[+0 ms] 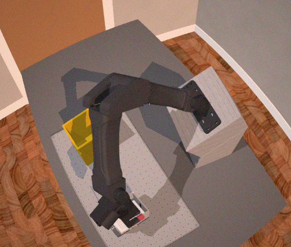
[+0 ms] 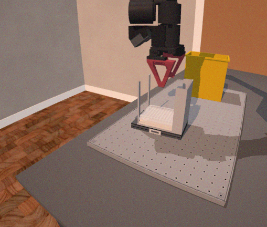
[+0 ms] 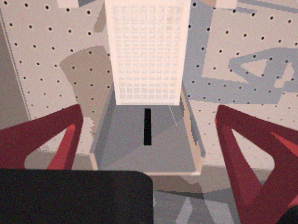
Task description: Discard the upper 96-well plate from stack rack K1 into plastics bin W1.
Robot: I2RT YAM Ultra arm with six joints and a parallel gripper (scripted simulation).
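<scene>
Gripper above the rack, nothing held

Your gripper (image 2: 167, 76) hangs wide open above stack rack K1 (image 2: 182, 105); the upper plate (image 2: 157, 114) sits there. Descend off-centre and you may strike the rods (image 2: 149, 88) or disturb the lower plate.

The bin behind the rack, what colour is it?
The bin is yellow, a translucent amber seen from above; the exterior view shows it best.

We saw red gripper (image 2: 166, 74) fingers, a yellow bin (image 2: 207, 76), a white gridded plate (image 2: 156, 115), and a grey dotted board (image 2: 192, 163) beneath the bin.
</scene>
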